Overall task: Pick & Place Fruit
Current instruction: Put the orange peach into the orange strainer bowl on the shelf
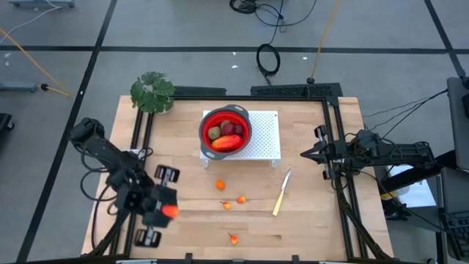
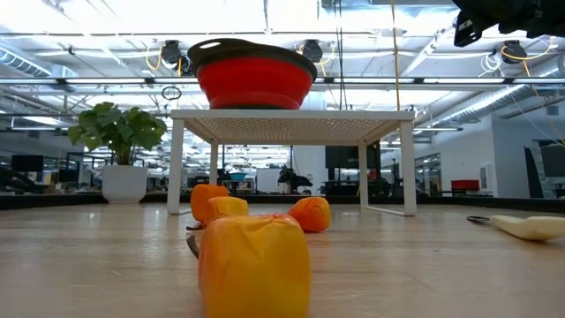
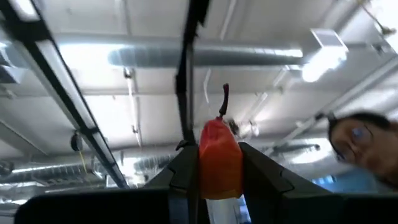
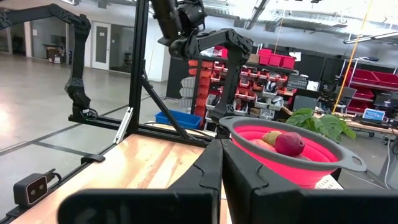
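My left gripper (image 1: 169, 211) is raised over the table's near left part, tipped upward and shut on a small orange fruit (image 3: 219, 158) with a dark stem. Four more tiny orange fruits (image 1: 220, 185) (image 1: 241, 199) (image 1: 233, 238) lie on the wood. The red grey-rimmed bowl (image 1: 245, 121) stands on a white rack (image 1: 267, 139) and holds a long red-orange piece (image 1: 227, 144), a dark red one (image 4: 289, 144) and an olive one (image 1: 215, 133). My right gripper (image 4: 221, 163) waits shut at the table's right edge. My left gripper pinches the small orange fruit by its two sides (image 3: 217, 177) between the two fingers. The fingers slant upward, away from the table. The fruit is lifted clear, and its dark stem (image 3: 225, 99) points out beyond the fingertips.
A pale-handled knife (image 1: 281, 194) lies right of the loose fruits. A potted plant (image 1: 152, 92) stands at the far left corner. Dark frame rails (image 1: 333, 147) run along the table's sides. A person's head (image 3: 360, 146) shows beyond the table in the left wrist view.
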You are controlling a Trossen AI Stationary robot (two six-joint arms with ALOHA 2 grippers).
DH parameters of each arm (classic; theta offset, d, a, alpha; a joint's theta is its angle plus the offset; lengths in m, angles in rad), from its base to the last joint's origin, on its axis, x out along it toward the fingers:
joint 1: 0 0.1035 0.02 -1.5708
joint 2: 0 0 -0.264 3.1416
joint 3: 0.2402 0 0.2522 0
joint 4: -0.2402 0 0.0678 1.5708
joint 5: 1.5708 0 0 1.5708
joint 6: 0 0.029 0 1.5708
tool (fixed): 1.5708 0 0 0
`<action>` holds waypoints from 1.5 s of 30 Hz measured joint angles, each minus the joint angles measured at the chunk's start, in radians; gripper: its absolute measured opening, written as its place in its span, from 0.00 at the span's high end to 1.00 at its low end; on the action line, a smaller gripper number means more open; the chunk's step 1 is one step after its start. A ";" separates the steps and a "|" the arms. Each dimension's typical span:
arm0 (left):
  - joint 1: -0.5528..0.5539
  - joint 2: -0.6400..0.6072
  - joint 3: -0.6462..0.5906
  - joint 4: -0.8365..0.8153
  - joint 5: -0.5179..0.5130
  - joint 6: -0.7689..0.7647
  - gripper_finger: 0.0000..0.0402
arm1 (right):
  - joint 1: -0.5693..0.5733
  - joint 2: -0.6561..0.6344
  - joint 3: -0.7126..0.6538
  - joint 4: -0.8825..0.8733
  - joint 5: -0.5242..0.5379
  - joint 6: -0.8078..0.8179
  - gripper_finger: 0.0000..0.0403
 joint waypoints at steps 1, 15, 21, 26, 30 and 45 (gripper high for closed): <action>0.004 0.000 0.000 0.039 -0.001 -0.012 0.78 | 0.000 0.000 0.000 0.000 0.000 0.000 1.00; 0.072 -0.001 0.000 0.225 -0.007 -0.106 0.78 | 0.000 0.000 0.000 0.000 0.000 0.003 1.00; 0.071 -0.001 0.000 0.071 -0.185 -0.203 0.78 | 0.000 0.000 0.000 0.000 0.000 0.002 1.00; 0.079 0.000 0.000 -0.175 -0.541 -0.399 0.78 | 0.000 0.000 0.000 0.000 0.000 -0.016 1.00; 0.103 0.001 0.000 -0.373 -0.763 -0.573 0.78 | 0.000 0.000 0.000 -0.001 0.000 -0.017 1.00; 0.306 0.000 0.000 -0.595 -1.119 -0.523 0.78 | 0.000 0.000 0.000 -0.001 0.000 -0.018 1.00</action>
